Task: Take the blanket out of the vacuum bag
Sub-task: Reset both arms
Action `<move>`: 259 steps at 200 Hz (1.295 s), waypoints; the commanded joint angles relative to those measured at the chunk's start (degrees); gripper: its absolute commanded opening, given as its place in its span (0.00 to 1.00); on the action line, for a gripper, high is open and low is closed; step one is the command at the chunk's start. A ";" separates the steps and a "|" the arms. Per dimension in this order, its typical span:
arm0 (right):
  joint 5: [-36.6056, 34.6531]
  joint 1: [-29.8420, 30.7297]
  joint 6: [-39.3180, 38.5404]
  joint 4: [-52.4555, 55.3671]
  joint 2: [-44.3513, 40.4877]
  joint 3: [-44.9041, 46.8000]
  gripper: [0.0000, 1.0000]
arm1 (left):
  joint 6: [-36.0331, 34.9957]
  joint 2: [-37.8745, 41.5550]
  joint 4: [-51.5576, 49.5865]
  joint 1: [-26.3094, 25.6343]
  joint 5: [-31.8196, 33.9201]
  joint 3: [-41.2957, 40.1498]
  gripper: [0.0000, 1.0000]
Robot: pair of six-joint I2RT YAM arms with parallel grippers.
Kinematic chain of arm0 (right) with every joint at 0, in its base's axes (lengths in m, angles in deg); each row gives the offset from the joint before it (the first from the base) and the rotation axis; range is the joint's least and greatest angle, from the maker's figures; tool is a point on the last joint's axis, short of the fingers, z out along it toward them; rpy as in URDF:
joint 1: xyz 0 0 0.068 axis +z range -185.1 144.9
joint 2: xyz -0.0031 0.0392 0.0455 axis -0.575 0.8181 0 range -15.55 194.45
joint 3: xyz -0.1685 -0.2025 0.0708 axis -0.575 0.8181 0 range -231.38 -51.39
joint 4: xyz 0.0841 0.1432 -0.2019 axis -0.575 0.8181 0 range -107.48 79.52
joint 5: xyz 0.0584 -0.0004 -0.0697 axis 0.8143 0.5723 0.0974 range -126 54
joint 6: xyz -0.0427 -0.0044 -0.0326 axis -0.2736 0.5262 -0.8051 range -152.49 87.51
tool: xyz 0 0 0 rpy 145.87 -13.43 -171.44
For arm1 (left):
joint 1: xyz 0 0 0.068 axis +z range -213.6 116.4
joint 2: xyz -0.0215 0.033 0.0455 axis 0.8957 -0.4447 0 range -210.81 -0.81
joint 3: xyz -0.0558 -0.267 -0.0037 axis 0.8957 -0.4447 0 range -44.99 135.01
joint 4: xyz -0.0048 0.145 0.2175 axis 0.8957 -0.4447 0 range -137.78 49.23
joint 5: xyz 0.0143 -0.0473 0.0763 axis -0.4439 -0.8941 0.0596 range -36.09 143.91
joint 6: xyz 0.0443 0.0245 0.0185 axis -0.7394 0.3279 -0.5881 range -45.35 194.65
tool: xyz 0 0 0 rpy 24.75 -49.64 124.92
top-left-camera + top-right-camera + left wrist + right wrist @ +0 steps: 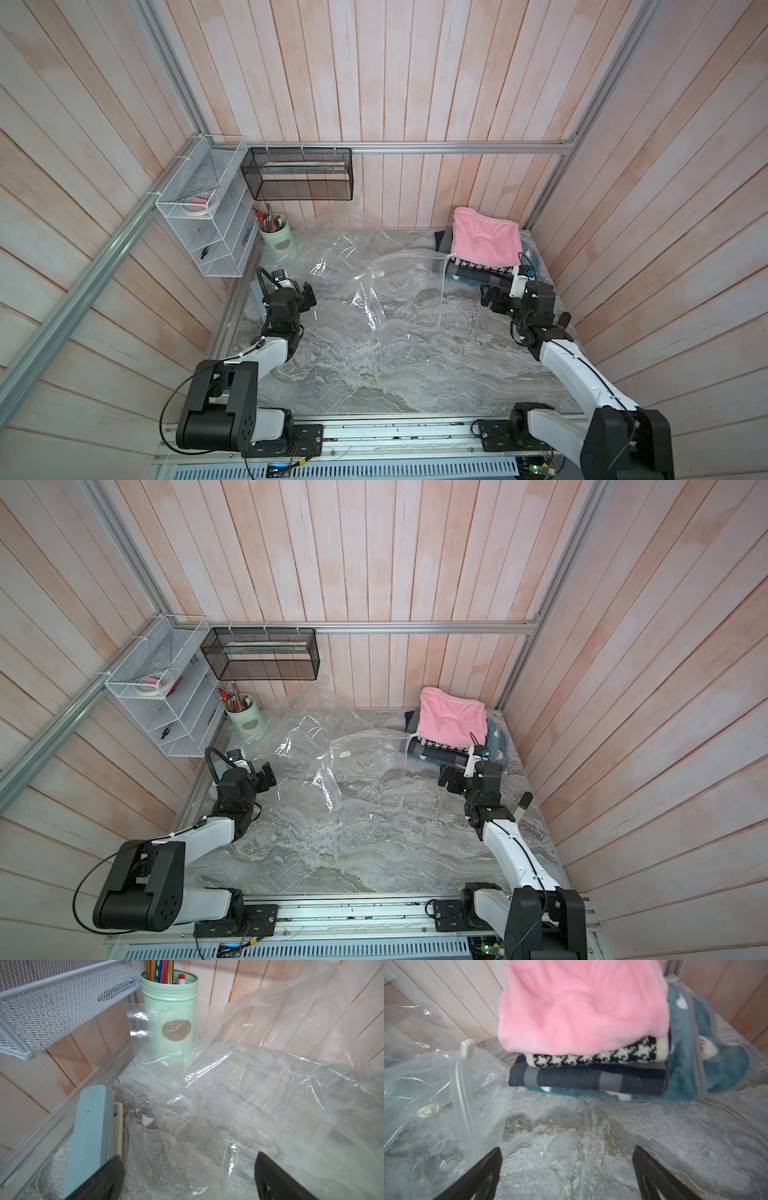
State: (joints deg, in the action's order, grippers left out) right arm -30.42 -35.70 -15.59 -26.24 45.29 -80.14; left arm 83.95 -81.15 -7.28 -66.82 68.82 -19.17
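Observation:
The vacuum bag (374,282) (332,766) lies crumpled, clear and flat across the middle and back of the marble table. Its white slider clip (467,1051) and round valve (428,1110) show in the right wrist view. A pink blanket (484,241) (453,719) (581,1005) lies outside the bag, on top of a pile of folded cloths at the back right. My right gripper (490,299) (566,1167) is open and empty just in front of that pile. Open and empty too, my left gripper (307,297) (189,1169) hovers at the bag's left edge (249,1095).
Under the pink blanket lie a houndstooth cloth (591,1055), a navy plaid one (587,1079) and a teal one (716,1059). A mint pencil cup (277,245) (169,1022), a white wire rack (203,216) and a black mesh basket (297,174) crowd the back left. A pale blue device (91,1126) lies by the left rail.

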 commanded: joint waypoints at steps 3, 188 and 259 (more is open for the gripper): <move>-9.31 -0.59 -0.83 -11.26 -3.96 7.19 0.98 | -2.76 -2.54 7.63 0.14 0.41 -1.13 1.00; -9.04 -0.67 -15.17 -59.40 23.37 15.38 0.98 | -7.49 -9.36 40.64 2.35 -4.64 -13.67 1.00; -14.26 -0.34 -14.20 -69.47 28.81 17.28 0.98 | -8.35 -9.35 37.76 2.34 -6.52 -12.05 1.00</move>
State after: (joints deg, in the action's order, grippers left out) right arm -42.51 -36.12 -29.58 -92.46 73.47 -61.84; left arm 76.56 -90.50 29.13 -64.72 63.53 -31.74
